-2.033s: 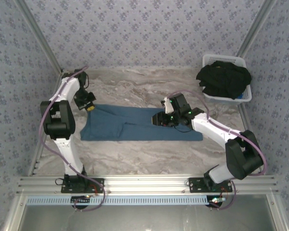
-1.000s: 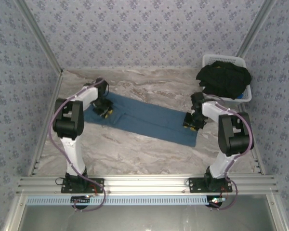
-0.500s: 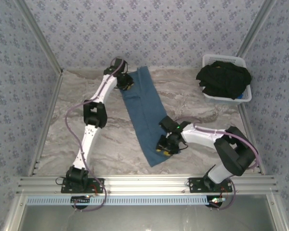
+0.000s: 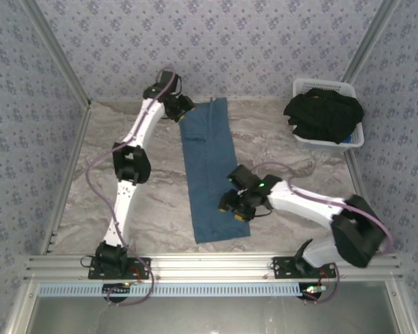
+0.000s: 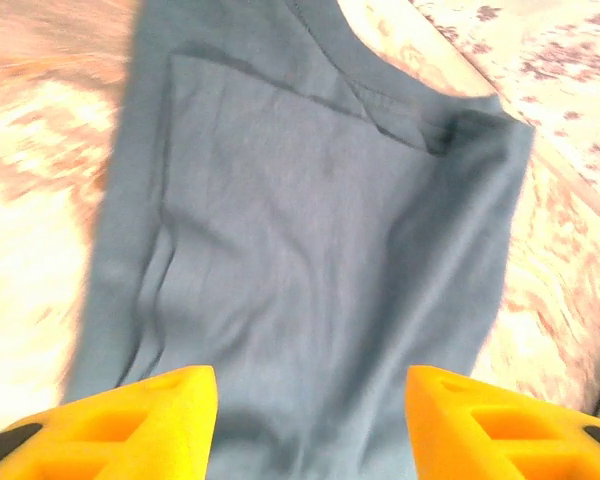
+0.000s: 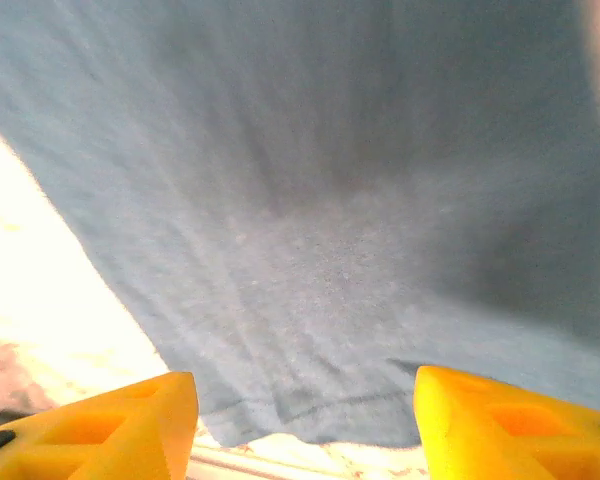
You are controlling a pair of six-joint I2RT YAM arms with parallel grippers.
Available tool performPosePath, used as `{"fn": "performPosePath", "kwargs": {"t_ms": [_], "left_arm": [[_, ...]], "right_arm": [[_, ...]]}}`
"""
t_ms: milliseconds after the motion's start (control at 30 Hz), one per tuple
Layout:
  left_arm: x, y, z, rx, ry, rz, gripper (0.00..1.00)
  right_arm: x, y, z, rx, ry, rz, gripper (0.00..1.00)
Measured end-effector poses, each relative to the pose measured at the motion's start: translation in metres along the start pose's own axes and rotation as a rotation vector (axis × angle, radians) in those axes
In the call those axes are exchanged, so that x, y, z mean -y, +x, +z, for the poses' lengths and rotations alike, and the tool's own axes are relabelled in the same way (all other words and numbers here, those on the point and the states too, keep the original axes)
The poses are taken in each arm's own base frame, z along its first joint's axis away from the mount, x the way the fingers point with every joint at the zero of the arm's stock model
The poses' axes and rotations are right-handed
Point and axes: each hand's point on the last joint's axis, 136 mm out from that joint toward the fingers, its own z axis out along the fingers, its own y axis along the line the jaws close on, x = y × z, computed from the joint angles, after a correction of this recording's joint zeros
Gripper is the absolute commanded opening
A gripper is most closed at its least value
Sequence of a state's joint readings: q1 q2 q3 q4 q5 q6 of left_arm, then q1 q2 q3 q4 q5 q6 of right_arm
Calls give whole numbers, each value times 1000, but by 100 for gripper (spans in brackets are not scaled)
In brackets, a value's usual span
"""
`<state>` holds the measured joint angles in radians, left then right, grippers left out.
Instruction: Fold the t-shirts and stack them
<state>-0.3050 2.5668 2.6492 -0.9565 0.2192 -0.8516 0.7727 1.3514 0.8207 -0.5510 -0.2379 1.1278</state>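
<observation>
The teal-blue t-shirt [image 4: 207, 167], folded into a long narrow strip, lies flat on the marble table [image 4: 146, 202], running from the back wall toward the front. My left gripper [image 4: 183, 110] hovers at its far left corner, open; in the left wrist view the yellow fingers [image 5: 130, 425] stand wide apart over the cloth [image 5: 310, 250], with the collar [image 5: 380, 95] beyond them. My right gripper [image 4: 231, 206] is at the strip's near right edge, open above the hem [image 6: 310, 410]. The black t-shirts [image 4: 325, 115] are heaped in the basket.
A white slatted basket [image 4: 332, 143] sits at the back right corner. Patterned walls close in the back and both sides. Bare marble lies to the left and right of the strip. An aluminium rail [image 4: 209, 264] runs along the front.
The teal strip has swung from lying crosswise to lying front-to-back. The left arm has stretched to the far back. The right gripper has come to the strip's near end.
</observation>
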Motion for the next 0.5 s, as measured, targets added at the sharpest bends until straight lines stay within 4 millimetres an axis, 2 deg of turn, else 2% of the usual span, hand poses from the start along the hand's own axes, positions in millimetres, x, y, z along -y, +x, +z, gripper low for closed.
{"fn": "performPosePath", "kwargs": {"t_ms": [67, 100, 133, 200, 267, 333, 433, 500], "left_arm": [[-1, 20, -46, -28, -16, 14, 52], [-4, 38, -67, -52, -16, 21, 51], [-12, 64, -88, -90, -10, 24, 50], [-37, 124, -115, -201, -14, 17, 49], [-72, 189, -125, -336, -39, 7, 49], [-122, 265, -121, -505, -111, -15, 51], [-182, 351, -119, -692, -229, -59, 54], [-200, 391, -125, -766, -264, -65, 54]], "right_arm": [[9, -17, -23, 59, -34, -16, 60], [19, -25, -33, 87, -43, -16, 60], [31, -31, -39, 104, -43, -9, 60], [58, -35, -42, 106, -24, 14, 58], [78, -30, -38, 70, 3, 23, 58], [87, -21, -30, 13, 15, 7, 58], [86, -11, -20, -60, 9, -28, 58], [87, -6, -14, -106, 7, -41, 58]]}}
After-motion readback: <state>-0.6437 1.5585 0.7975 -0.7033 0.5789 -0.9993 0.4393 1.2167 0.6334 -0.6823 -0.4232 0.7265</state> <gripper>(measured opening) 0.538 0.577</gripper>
